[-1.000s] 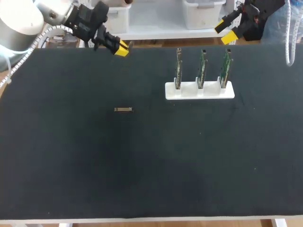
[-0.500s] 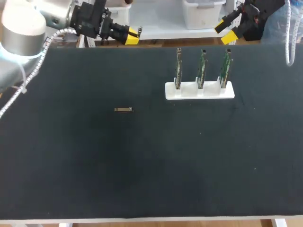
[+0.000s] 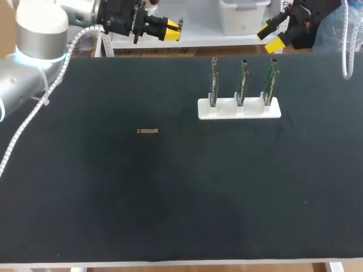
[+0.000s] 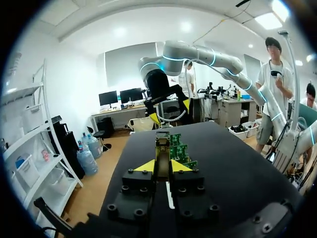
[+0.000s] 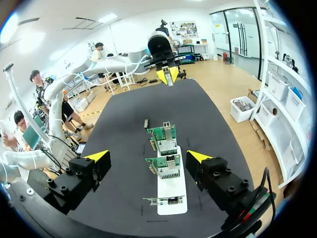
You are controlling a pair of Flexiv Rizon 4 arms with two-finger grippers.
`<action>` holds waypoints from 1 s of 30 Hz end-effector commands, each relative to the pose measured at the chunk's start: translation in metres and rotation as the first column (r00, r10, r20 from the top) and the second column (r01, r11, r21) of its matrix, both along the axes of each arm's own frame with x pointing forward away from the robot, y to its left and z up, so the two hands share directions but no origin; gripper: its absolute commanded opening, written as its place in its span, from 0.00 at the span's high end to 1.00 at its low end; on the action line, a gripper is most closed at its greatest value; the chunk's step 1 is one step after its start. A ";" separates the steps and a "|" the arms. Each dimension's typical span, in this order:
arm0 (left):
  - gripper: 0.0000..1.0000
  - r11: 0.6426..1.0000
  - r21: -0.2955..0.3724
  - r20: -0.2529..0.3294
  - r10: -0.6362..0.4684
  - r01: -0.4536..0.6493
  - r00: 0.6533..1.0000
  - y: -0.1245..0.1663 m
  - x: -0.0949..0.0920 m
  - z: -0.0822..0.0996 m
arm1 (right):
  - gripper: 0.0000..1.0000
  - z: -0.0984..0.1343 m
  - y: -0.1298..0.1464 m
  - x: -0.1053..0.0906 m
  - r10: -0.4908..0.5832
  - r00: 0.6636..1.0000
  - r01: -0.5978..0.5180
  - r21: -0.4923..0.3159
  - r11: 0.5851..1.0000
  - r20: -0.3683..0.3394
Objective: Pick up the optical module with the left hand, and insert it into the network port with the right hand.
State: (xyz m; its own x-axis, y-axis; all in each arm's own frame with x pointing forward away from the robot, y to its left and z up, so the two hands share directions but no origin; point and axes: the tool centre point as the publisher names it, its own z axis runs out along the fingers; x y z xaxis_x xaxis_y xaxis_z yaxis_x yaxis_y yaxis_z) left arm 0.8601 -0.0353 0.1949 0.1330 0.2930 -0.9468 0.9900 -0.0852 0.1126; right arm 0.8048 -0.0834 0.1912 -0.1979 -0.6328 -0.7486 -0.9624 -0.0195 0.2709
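The left gripper (image 3: 168,28) is hovering past the far edge of the table (image 3: 170,198), near the middle of its width, and is pointing sideways toward the right arm. Its two yellow-tipped fingers are sitting drawn together, so that from above they read as a single yellow block. From its own wrist camera the tips are showing with a small metal module held between them, and they are not touching anything on the table. The right gripper (image 3: 271,37) is hanging over the far right corner with its yellow-tipped fingers spread wide apart and nothing between them. The optical module (image 3: 148,131), a small thin metal bar, is being held in the left gripper, while another small metal piece is lying flat on the black table surface, left of centre and well apart from both grippers. Toward the far right of the table a white holder (image 3: 239,109) is resting flat, with three green circuit boards (image 3: 241,82) standing upright in it in a row. From the right wrist camera the holder is lying ahead of that gripper, in line with the gap between its fingers. Each board is carrying a small silver network port (image 5: 167,130) near its top edge. In that same view the other metal piece is showing as a small dark sliver on the surface beyond the holder.
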 end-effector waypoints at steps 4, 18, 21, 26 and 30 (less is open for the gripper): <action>1.00 1.000 -0.010 -0.012 0.016 -0.016 1.000 -0.010 0.003 0.005 | 0.00 0.001 0.000 0.008 0.304 0.923 -0.284 0.112 0.952 -0.237; 1.00 0.996 -0.071 -0.031 -0.053 0.051 0.998 -0.032 -0.005 0.011 | 0.00 0.001 0.000 0.008 0.304 0.923 -0.284 0.112 0.952 -0.237; 1.00 0.995 -0.070 -0.030 -0.069 0.067 0.997 -0.040 -0.006 0.012 | 0.00 0.001 0.000 0.008 0.304 0.923 -0.284 0.112 0.952 -0.237; 1.00 0.996 -0.053 -0.033 -0.078 0.076 0.996 -0.047 -0.006 0.012 | 0.00 0.001 0.000 0.008 0.304 0.923 -0.284 0.112 0.952 -0.237; 1.00 0.997 -0.039 -0.044 -0.072 0.070 0.996 -0.049 -0.004 0.009 | 0.00 0.001 0.000 0.008 0.304 0.923 -0.284 0.112 0.952 -0.237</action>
State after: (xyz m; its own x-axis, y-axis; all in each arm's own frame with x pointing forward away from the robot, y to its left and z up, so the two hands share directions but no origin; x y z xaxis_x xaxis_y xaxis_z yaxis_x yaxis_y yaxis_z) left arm 0.8453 -0.0810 0.2038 0.1103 0.2437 -0.9636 0.9885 -0.1282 0.0807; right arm 0.8048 -0.0834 0.1912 -0.1979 -0.6328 -0.7486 -0.9624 -0.0195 0.2709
